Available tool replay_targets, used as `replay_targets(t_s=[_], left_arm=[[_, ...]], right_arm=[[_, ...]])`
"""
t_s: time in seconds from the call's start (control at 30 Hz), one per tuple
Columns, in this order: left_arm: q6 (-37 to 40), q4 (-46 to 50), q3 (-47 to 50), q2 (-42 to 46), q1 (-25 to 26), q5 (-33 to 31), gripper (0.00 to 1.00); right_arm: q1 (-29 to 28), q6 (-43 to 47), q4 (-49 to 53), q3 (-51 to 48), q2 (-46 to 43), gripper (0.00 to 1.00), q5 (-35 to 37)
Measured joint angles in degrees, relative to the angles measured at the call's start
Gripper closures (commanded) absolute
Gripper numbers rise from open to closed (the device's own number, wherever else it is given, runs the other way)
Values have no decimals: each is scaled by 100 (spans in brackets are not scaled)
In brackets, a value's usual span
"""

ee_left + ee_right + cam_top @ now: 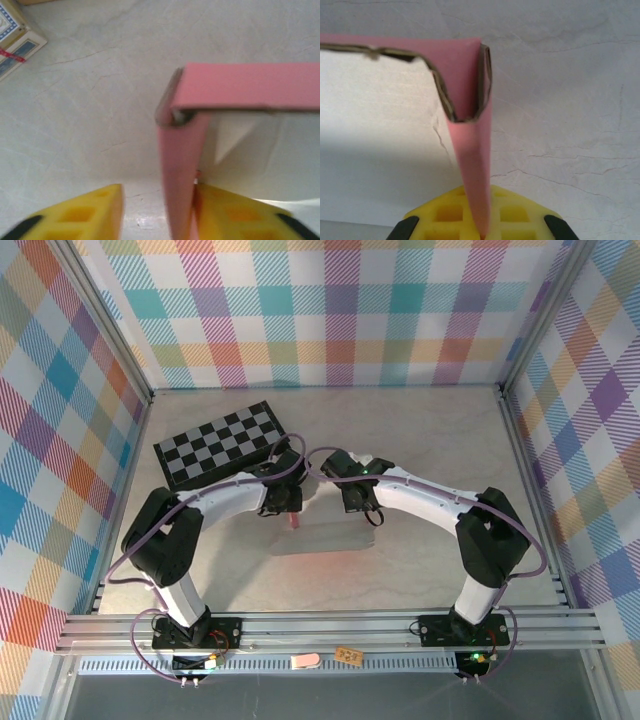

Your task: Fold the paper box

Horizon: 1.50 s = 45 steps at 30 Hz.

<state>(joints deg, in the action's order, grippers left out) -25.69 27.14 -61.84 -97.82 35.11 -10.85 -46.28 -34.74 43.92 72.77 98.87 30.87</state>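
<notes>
While the right claw (pixel 482 222) clamps it, the paper box (pixel 325 539) runs left-right, left claw (pixel 157 205) parted.

Checkered board (pixel 222 443) on table (pixel 430 430)

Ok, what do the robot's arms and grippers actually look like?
The left arm and right arm have white links between bulky black joints, with purple cables looping along them. The fingers are yellow, with square grid cut-outs and black patches at the base.

Paper box (pixel 250 85) blurred (right end cut off).
</notes>
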Motion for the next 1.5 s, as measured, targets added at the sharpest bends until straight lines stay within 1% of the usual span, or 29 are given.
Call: replay_targets(t_s=[0.1, 0.2, 0.3, 0.4, 0.57, 0.63, 0.8, 0.87, 0.97, 1.23, 1.33, 1.4, 1.43, 1.47, 1.5], left_arm=[[-7, -35, 109, 319, -142, 468, 49], [-46, -192, 197, 496, -343, 1043, 49], [-76, -409, 361, 498, -505, 1510, 51], [-127, -490, 553, 487, -557, 1773, 56], [-173, -507, 669, 422, -557, 1851, 64], [-184, -586, 669, 361, -557, 1853, 70], [-197, -839, 651, 186, -557, 1849, 80], [-216, -909, 645, 142, -549, 1825, 87], [-216, -855, 553, 101, -457, 1637, 100], [-590, -328, 339, 68, -35, 573, 100], [-721, -210, 264, 15, 44, 315, 100], [-776, -173, 234, -2, 68, 256, 100], [-780, -164, 229, -7, 72, 240, 90], [-774, -157, 223, -7, 72, 240, 85], [-772, -133, 210, -7, 72, 223, 77]], right_arm=[[0, 0, 20, 0, 0, 100, 39], [0, 0, 24, 0, 0, 100, 59], [0, 0, 35, 0, 0, 100, 61], [0, 0, 35, 0, 0, 100, 61], [0, 0, 35, 2, 0, 100, 59], [0, 0, 35, 2, 0, 100, 57], [0, 0, 31, 2, 0, 100, 42], [0, 0, 28, 7, 0, 100, 33], [0, 0, 11, 11, 0, 100, 17], [-7, -42, -55, 15, 0, 100, -55], [-20, -46, -81, 22, 0, 100, -94], [-22, -46, -92, 22, 0, 100, -96], [-22, -46, -96, 22, 0, 100, -96], [-22, -46, -96, 22, 0, 100, -96], [-22, -46, -98, 22, 0, 100, -98]])
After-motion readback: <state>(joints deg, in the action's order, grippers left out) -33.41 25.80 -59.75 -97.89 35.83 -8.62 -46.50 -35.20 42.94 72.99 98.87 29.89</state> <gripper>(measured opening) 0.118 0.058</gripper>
